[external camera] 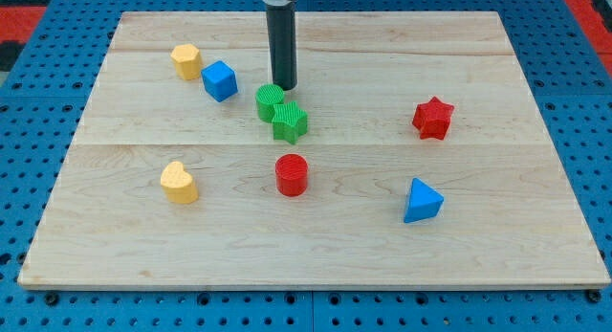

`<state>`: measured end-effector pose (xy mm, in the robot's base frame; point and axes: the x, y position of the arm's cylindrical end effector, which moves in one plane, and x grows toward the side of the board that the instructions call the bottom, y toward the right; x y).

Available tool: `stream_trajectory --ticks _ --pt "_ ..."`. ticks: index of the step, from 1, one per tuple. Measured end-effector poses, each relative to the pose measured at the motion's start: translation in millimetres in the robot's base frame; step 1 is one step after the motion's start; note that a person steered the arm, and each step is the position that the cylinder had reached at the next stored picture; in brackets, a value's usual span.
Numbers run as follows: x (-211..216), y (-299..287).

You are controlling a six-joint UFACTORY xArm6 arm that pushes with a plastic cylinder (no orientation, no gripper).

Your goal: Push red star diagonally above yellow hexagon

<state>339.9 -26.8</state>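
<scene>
The red star [432, 118] lies at the view's right, on the middle of the board's right half. The yellow hexagon [186, 60] sits at the view's upper left, next to the blue cube [220, 80]. My tip [286, 87] stands near the top centre, just above and to the right of the green round block [270, 101], well to the left of the red star and to the right of the yellow hexagon.
A green star-like block [290, 121] touches the green round block. A red cylinder [292, 174] sits below them. A yellow heart [179, 183] is at the lower left. A blue triangle [422, 201] is at the lower right. The wooden board [535, 236] rests on a blue pegboard.
</scene>
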Motion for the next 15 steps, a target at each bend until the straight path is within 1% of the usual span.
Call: stream_trajectory --ticks 4,5,6,7,8,10,12,13,14,15 --pt "0.0 8.1" --pt "-0.6 42.6" --pt "-0.8 103.8" --pt "-3.3 122.9" --pt "11.3 131.8" --pt "94.2 134.6" --pt "97.6 206.9" --pt "73.2 214.5" --pt "19.7 202.1" --pt "-11.8 228.1"
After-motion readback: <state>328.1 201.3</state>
